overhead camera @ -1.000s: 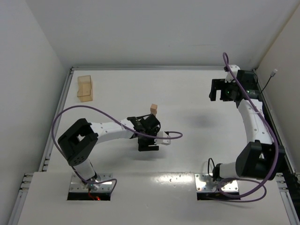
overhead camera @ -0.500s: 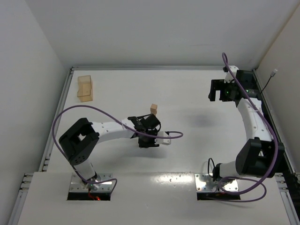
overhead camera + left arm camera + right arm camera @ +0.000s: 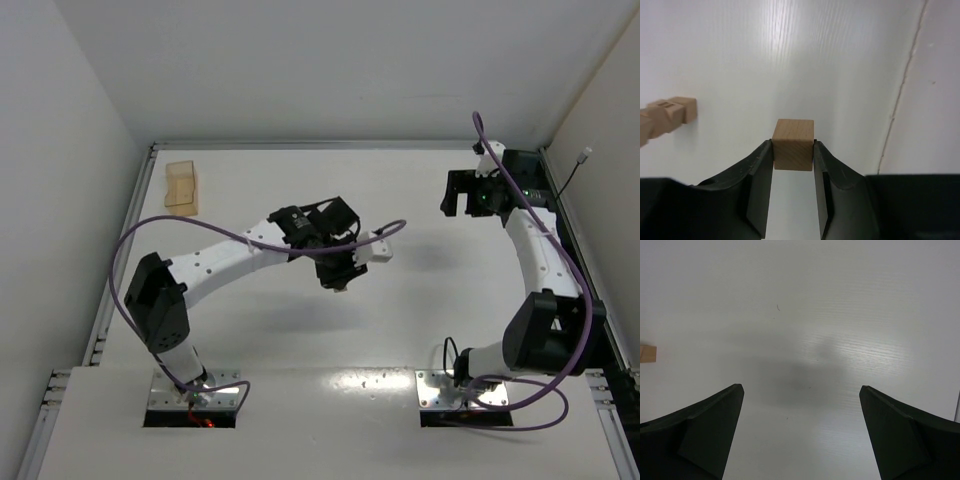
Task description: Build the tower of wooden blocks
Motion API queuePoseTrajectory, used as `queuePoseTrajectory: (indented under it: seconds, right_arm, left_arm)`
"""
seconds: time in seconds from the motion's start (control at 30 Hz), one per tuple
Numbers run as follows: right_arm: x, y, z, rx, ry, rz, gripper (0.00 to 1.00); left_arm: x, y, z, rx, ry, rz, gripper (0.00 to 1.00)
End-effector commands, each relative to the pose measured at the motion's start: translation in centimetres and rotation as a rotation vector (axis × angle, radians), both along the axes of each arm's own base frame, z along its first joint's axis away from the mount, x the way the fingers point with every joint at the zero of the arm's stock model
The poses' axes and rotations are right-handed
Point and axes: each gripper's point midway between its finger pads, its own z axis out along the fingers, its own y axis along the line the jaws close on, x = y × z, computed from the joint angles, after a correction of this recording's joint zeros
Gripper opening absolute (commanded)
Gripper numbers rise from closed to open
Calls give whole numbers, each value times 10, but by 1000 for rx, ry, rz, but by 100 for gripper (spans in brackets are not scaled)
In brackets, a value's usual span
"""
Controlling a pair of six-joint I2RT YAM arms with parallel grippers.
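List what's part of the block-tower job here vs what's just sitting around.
Job:
- small light-tan wooden cube, clamped in the left fingers
- group of light-tan wooden blocks near the middle of the table

Not in play:
- right fingers, open and empty
- white tabletop

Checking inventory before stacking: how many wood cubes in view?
4: one cube clamped in the left gripper; roughly three cubes bunched near the middle of the table, seams faint, count uncertain.
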Motion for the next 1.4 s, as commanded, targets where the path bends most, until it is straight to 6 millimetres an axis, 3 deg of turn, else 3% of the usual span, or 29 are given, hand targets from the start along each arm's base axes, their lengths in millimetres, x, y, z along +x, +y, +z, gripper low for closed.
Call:
queuePoseTrajectory:
  seconds: [0.0, 0.03, 0.07, 0.13, 0.17, 0.3, 0.47, 0.5, 0.57, 0.73, 0.9, 1.17, 1.37]
  right_arm:
    - [13, 7, 15, 38, -58, 19, 100]
    - [13, 7, 15, 38, -58, 19, 100]
    - [13, 7, 15, 38, -58, 19, 100]
    - [13, 7, 15, 38, -58, 19, 100]
    - [13, 9, 16, 44, -59, 26, 100]
    - [13, 10, 16, 50, -60, 32, 100]
    - [13, 10, 15, 52, -51, 32, 100]
    - [13, 10, 15, 52, -51, 32, 100]
    - [13, 10, 15, 52, -51, 32, 100]
    - [14, 10, 11, 54, -42, 32, 100]
    - [15, 13, 8, 55, -32, 41, 100]
    - [15, 13, 8, 55, -32, 41, 100]
    - [13, 14, 4, 57, -23, 41, 100]
  left_arm:
    - [-12, 3, 45, -29, 111, 44, 0]
    - [-12, -1, 45, -17, 138, 49, 0]
    - [1, -6, 61, -36, 108, 85, 0]
    - [17, 2, 64, 7, 118, 222, 0]
    - [28, -4, 73, -8, 119, 251, 0]
    - [88, 18, 85, -9, 48, 569, 0]
    - [133, 56, 80, 68, -87, 805, 0]
    - [139, 54, 88, 45, -114, 815, 0]
    - [150, 60, 86, 42, -106, 838, 0]
    - [163, 64, 81, 44, -96, 863, 0]
    - [163, 50, 73, 18, -43, 827, 0]
    - [167, 43, 59, 30, -22, 820, 0]
    - [170, 34, 61, 16, -26, 798, 0]
